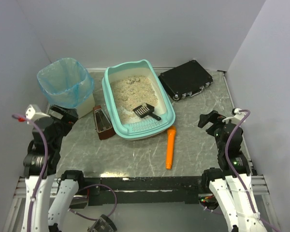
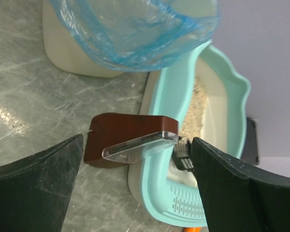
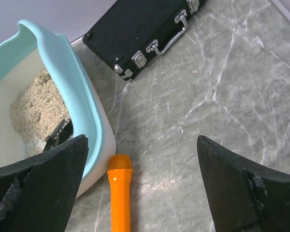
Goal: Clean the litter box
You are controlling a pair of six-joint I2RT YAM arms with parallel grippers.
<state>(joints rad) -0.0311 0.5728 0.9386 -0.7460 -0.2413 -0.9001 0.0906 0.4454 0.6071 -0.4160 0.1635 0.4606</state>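
**Operator:** What's sitting nearest the bases?

**Spotter:** Your left gripper [image 1: 62, 116] is hovering at the left edge of the table [image 1: 203, 154]. Its jaws are standing wide and carrying nothing. Your right gripper [image 1: 210, 120] is hanging by the right edge, also spread wide and empty.

**Operator:** And between them?

**Spotter:** An orange stick-shaped tool [image 1: 170, 147] is lying flat on the marbled top, with its far end just beside the near lip of the litter box [image 1: 145, 128]. To its left, a brown wedge-shaped block [image 1: 103, 123] is standing just beside the box's left wall (your left wrist view is showing a clear plastic plate on its face). It is sitting between your left gripper and the box.

**Operator:** Where's the box itself?

**Spotter:** It is sitting mid-table, slightly left of centre, with its ribbed lip facing you and beige litter [image 1: 130, 89] piling toward the far end. A black scoop [image 1: 146, 111] is resting inside at the near end, its handle pointing toward the right rim.

**Operator:** Further back?

**Spotter:** A white bin with a blue bag [image 1: 66, 84] is standing at the far left, near the box's far corner. A black case [image 1: 185, 79] is lying at the far right, near the box's right wall, its metal latches facing you. I'm not managing to read any lettering on it.
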